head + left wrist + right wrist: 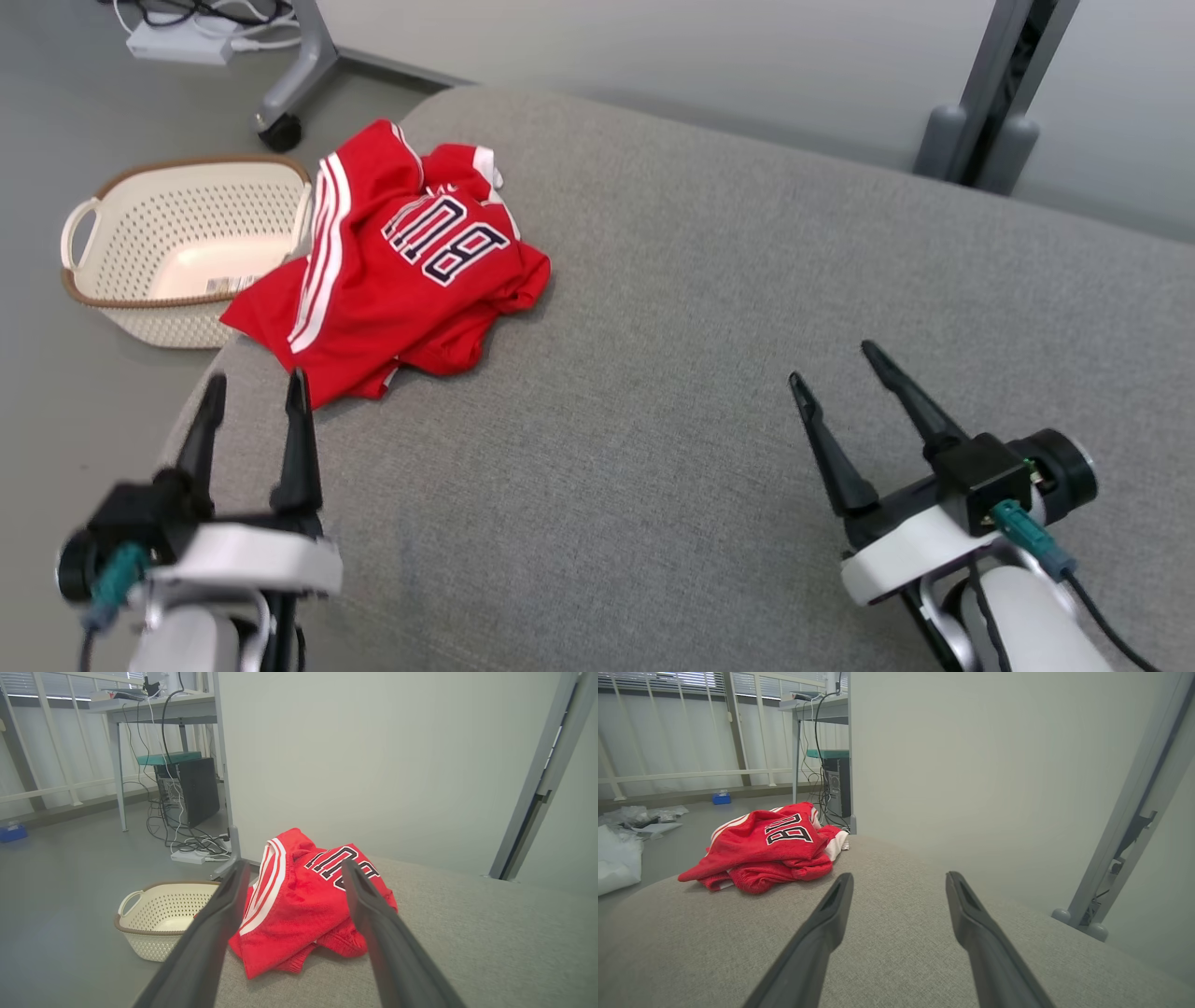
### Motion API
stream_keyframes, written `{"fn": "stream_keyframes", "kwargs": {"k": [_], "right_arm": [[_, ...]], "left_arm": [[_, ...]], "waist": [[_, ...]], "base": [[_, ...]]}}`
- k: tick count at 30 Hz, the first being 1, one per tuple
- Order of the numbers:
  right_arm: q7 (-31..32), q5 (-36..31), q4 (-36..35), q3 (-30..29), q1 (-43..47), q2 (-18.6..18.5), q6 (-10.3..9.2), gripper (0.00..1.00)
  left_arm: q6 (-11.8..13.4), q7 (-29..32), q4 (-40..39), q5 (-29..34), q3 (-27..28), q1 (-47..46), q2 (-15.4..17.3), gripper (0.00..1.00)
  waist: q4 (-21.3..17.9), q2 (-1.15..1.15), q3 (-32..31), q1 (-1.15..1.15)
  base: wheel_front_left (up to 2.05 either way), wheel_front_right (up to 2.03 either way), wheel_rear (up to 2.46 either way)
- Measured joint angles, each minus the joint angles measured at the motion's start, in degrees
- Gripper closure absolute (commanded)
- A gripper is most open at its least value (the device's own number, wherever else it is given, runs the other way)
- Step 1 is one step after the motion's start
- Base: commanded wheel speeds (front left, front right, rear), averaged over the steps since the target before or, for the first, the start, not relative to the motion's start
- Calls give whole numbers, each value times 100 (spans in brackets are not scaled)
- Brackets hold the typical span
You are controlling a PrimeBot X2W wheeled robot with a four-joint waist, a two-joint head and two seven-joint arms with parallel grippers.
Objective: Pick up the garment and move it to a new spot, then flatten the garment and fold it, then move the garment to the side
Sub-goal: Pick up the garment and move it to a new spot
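A crumpled red garment with white stripes and dark lettering lies bunched at the far left corner of the grey padded surface. My left gripper stands open just short of its near edge, nothing between the fingers. In the left wrist view the garment lies straight ahead between the open fingers. My right gripper is open over bare fabric at the lower right, well away from the garment. Its wrist view has the garment off to the left, beyond the open gripper.
A cream perforated basket sits on the floor left of the surface, close to the garment's overhanging edge. A wheeled stand leg and cables lie behind it. A grey post rises at the back right.
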Motion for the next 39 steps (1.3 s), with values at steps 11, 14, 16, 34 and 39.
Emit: {"fn": "stream_keyframes", "kwargs": {"k": [11,14,16,34,39], "right_arm": [[671,-350,-1240,-152,-423,-475,3,0],[755,-350,-1437,-123,-489,-534,3,0],[802,-349,-1485,-99,-520,-552,3,0],[845,-388,-1635,-135,-563,-546,4,0],[850,-411,-1624,-158,-559,-527,4,0]], "left_arm": [[-549,1276,1818,-1227,-34,-2586,891,0],[-576,1848,2184,-1504,-283,-3053,1290,0],[-575,2151,2356,-1836,-426,-3310,1441,0],[-578,3273,3973,-2258,-1223,-4380,1962,0],[-578,3200,4235,-2291,-1302,-4482,1917,100]], "waist": [[-176,0,1101,0],[-293,0,1362,0],[-383,0,1500,0],[-775,0,2036,0],[-778,0,2032,0]], "base": [[0,0,0],[0,0,0],[0,0,0],[0,0,0],[0,0,0]]}}
